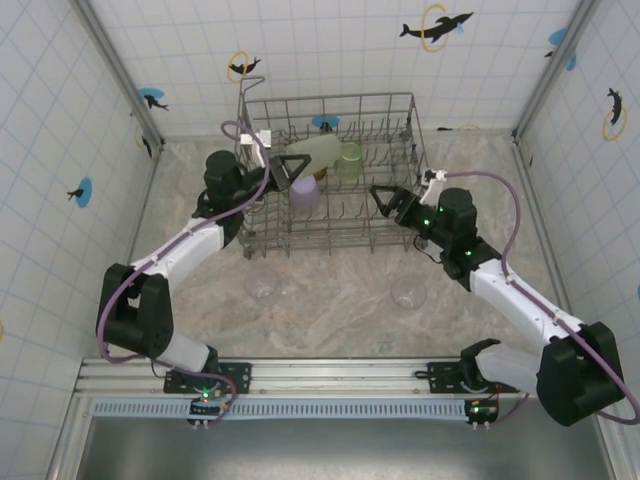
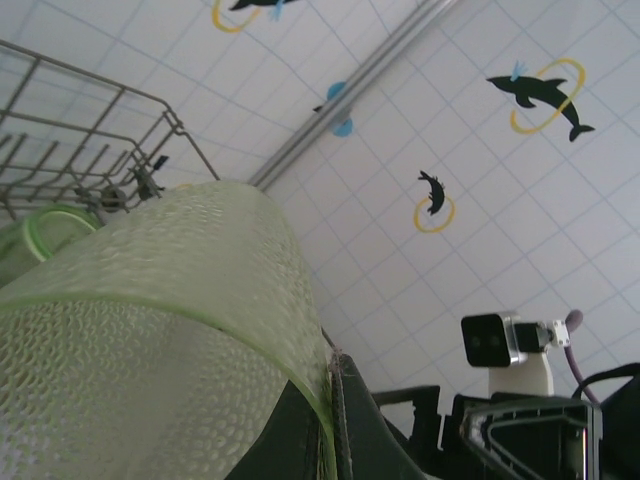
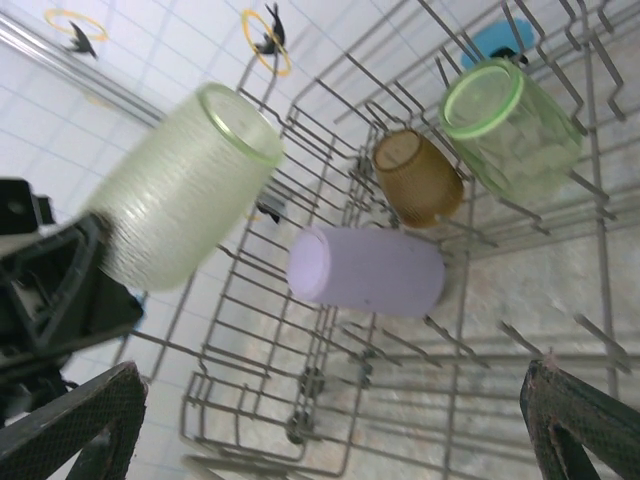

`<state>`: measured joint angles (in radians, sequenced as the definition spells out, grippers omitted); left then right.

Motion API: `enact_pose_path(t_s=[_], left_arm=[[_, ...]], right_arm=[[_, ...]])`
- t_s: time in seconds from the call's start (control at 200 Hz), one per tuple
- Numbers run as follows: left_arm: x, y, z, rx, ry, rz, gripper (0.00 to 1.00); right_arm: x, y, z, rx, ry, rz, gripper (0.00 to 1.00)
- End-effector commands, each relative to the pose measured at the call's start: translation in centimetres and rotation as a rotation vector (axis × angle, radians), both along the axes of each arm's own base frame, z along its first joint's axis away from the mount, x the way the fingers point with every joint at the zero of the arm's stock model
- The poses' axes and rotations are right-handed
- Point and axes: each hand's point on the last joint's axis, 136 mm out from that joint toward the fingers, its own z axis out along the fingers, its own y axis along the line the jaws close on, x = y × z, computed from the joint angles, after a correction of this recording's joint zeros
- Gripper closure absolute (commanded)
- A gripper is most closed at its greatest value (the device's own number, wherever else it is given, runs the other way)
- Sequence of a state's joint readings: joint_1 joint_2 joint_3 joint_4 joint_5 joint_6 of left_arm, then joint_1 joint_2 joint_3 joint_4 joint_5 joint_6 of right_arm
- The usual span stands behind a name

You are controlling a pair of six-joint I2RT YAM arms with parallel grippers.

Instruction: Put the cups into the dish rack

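Pale green dimpled plastic tumbler (image 2: 150,330), lying tilted in your clamped left gripper (image 1: 293,164), is hanging above the large grey wire dish rack (image 1: 330,97). You are probably passing it to your right gripper: be carrying it across to the right, above the rack, clear of the lilac plastic tumbler (image 3: 370,272). Your right gripper (image 1: 388,198) is hovering spread and empty over the rack's right side.

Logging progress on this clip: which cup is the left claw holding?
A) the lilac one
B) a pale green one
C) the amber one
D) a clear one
B: the left claw grips a pale green cup over the dish rack, while the lilac cup and amber cup lie inside it.
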<state>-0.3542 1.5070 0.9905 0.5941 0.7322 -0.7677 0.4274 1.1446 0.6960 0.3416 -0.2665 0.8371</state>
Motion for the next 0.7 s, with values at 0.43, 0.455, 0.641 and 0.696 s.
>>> enact_pose_path(t_s=[0.43, 0.455, 0.641, 0.696], left_arm=[[-2.6, -5.9, 2.0, -0.068, -0.124, -0.155, 1.0], [-2.7, -6.1, 2.1, -0.074, -0.125, -0.158, 1.0], [-3.6, -7.7, 2.0, -0.115, -0.104, -0.212, 1.0], [-4.0, -8.1, 2.0, -0.124, -0.102, -0.224, 1.0]], right_arm=[[2.1, 0.0, 4.5, 0.345, -0.037, -0.049, 0.01], [2.2, 0.1, 4.5, 0.353, -0.034, -0.047, 0.01], [3.1, 0.5, 4.5, 0.383, -0.02, -0.045, 0.01], [3.2, 0.6, 4.5, 0.388, -0.016, -0.041, 0.01]])
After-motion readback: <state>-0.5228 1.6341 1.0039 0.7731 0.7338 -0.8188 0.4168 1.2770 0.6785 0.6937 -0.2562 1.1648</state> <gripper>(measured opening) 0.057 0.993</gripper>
